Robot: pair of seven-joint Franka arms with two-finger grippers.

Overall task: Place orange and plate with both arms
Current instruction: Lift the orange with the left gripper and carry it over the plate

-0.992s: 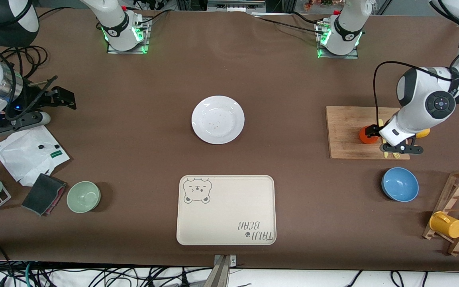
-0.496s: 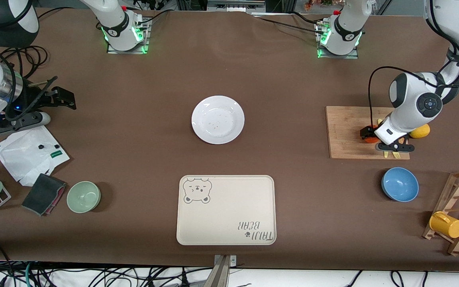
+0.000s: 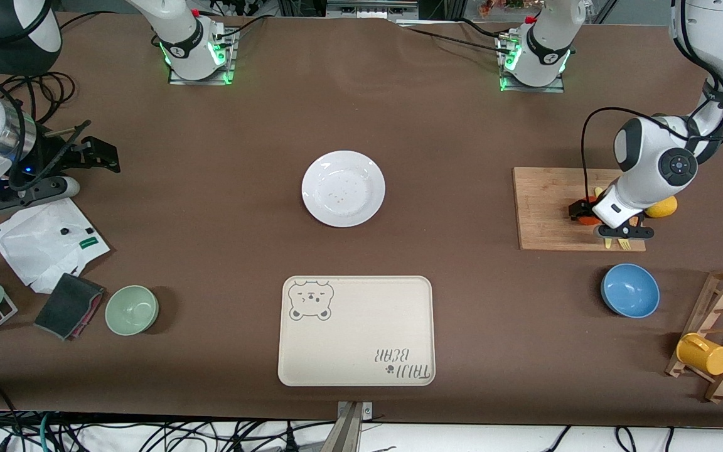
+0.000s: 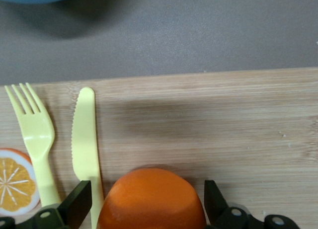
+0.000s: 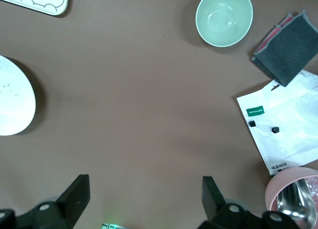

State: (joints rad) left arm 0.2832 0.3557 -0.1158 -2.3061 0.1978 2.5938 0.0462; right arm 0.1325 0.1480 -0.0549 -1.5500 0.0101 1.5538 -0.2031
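My left tool [image 4: 144, 209] straddles the round, bright orange [image 4: 151, 199] on the wooden board [image 4: 208, 124], fingers apart. The glossy white plate [image 3: 343, 188] sits mid-tabletop [image 3: 462, 138]; my right tool [image 5: 144, 201] waits, spread wide.

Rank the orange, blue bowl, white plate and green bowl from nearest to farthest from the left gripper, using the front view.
1. orange, between the left gripper's fingers on the board
2. blue bowl, nearer the camera
3. white plate, mid-table
4. green bowl, toward the right arm's end
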